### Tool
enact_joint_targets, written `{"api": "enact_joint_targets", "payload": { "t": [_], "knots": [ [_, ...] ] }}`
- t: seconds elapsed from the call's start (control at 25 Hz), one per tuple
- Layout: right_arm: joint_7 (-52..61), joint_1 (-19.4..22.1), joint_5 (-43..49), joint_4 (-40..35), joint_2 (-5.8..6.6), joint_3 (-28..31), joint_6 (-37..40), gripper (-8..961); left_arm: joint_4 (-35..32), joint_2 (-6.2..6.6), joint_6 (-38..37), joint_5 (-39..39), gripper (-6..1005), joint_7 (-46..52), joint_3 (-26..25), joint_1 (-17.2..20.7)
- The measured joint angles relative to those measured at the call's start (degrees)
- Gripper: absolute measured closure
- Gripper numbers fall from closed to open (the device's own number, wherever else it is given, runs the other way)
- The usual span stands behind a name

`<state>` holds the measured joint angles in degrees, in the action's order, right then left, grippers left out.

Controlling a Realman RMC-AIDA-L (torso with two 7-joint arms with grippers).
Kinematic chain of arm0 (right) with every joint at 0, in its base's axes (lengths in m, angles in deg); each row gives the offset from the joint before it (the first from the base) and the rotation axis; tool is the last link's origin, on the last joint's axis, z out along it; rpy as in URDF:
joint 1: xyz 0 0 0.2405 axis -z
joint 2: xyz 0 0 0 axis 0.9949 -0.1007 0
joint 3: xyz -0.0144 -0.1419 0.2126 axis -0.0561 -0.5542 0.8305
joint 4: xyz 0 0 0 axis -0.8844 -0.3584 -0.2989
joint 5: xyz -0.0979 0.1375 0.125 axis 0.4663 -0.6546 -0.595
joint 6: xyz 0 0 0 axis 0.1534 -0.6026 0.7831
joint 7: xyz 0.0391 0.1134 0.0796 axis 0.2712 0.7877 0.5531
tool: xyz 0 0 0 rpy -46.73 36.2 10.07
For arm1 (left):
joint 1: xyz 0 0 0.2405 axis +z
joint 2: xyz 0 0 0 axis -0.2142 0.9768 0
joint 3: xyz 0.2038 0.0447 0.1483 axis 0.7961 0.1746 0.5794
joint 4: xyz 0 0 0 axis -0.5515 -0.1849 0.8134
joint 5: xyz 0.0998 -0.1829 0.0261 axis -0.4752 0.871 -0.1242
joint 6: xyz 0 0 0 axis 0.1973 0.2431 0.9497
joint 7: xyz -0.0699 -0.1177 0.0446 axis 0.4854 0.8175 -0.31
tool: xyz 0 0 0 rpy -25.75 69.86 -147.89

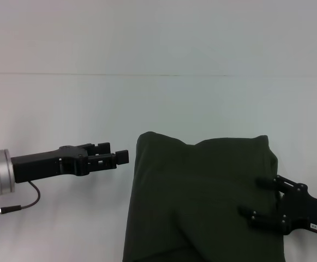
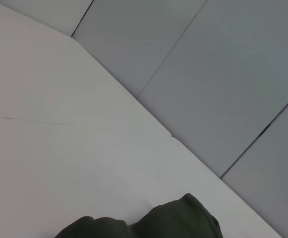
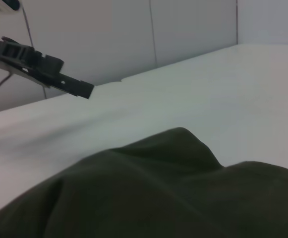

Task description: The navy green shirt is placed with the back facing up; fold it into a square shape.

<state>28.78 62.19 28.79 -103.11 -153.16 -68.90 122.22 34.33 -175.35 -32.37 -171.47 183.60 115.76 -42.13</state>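
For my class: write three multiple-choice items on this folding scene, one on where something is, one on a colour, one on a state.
1. Where is the left gripper?
A. beside the shirt's edge, over bare table
B. on top of the shirt
C. behind the shirt

2. What colour is the shirt?
A. white
B. dark olive green
C. red

3. How does the shirt lie?
A. spread flat with both sleeves out
B. hanging over the table edge
C. folded in, with no sleeves sticking out

Answers:
1 A: the head view shows a gap of white table between it and the cloth.
2 B: it looks dark green in all three views.
3 C: its outline is a narrow block, with the right gripper over its right side.
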Motion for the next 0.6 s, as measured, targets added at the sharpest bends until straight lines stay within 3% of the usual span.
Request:
{"api": "enact_joint_targets", "payload": {
  "t": [0.36,0.6],
  "knots": [
    [-0.01,0.93,-0.09,-0.32,0.15,1.06,-2.59,26,0.00,0.00,-0.42,-0.05,116,0.18,0.01,-0.01],
    [-0.43,1.99,-0.21,-1.00,0.37,4.15,0.86,26,0.00,0.33,-0.58,-0.43,118,3.52,0.00,-0.28]
  ]
}}
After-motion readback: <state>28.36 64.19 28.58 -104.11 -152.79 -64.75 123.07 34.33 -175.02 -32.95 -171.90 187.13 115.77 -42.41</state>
